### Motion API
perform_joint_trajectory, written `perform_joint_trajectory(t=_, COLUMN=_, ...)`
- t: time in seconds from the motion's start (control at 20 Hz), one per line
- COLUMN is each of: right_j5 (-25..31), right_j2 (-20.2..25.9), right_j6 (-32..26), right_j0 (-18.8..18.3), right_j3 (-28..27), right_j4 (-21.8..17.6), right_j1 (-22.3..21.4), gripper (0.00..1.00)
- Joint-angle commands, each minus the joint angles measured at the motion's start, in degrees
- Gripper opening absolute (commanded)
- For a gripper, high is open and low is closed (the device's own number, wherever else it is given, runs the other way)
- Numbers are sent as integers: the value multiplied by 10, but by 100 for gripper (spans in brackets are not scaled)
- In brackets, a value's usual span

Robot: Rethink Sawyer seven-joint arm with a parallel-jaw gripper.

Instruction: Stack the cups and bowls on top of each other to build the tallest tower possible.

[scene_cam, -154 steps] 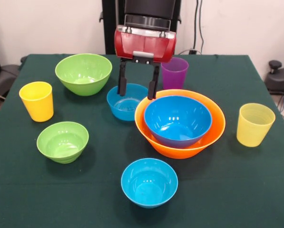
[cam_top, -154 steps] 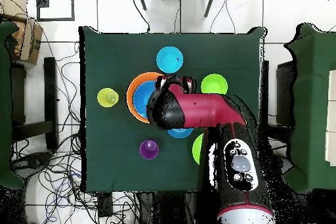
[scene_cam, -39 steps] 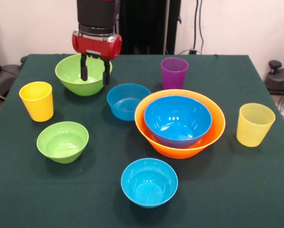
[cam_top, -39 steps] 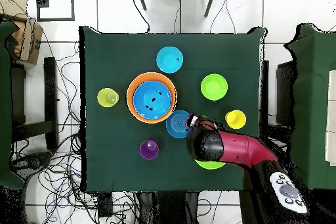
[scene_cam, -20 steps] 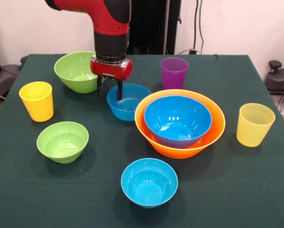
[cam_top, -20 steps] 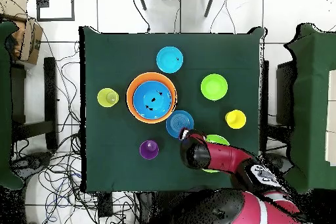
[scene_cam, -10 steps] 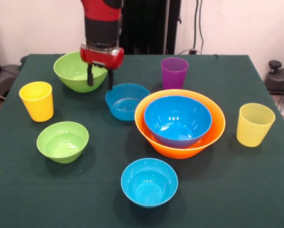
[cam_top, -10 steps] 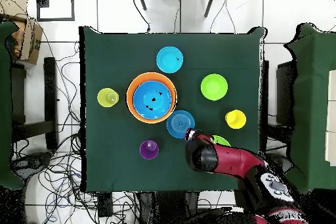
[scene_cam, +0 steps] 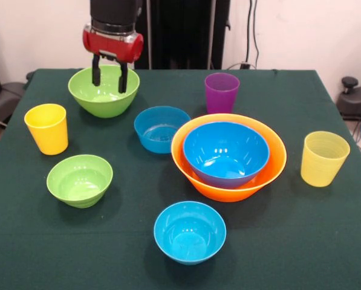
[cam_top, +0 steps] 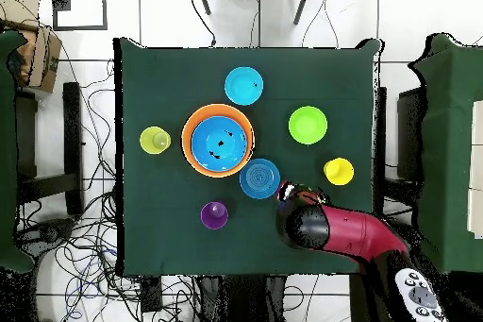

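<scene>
Your gripper (scene_cam: 109, 75) hangs over the medium green bowl (scene_cam: 104, 91), fingers parted, tips above the rim, gripping nothing. Just beyond it toward the table's middle sits a small blue bowl (scene_cam: 162, 128); past that, the orange bowl (scene_cam: 228, 156) with the large blue bowl (scene_cam: 226, 153) nested inside. Opaque yellow cup (scene_cam: 46, 128) and small green bowl (scene_cam: 80, 180) stand nearer the camera; the purple cup (scene_cam: 222, 92) is well apart sideways.

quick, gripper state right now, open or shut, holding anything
Gripper: open and holding nothing, its two fingers hanging apart over the medium green bowl.
</scene>
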Motion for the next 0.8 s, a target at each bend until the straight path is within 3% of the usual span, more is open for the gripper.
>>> perform_joint_trajectory(t=0.05, right_j5=51, right_j2=68, right_j6=4, right_j0=1, right_j3=17, right_j4=-1, right_j1=-14, gripper=100)
perform_joint_trajectory(t=0.4, right_j5=1, right_j2=40, right_j6=57, right_j0=16, right_j3=27, right_j4=6, right_j1=13, gripper=100)
perform_joint_trajectory(t=0.55, right_j5=-24, right_j2=-8, right_j6=109, right_j0=41, right_j3=27, right_j4=24, right_j1=27, gripper=100)
perform_joint_trajectory(t=0.8, right_j5=-24, right_j2=-25, right_j6=135, right_j0=43, right_j3=38, right_j4=58, right_j1=26, gripper=100)
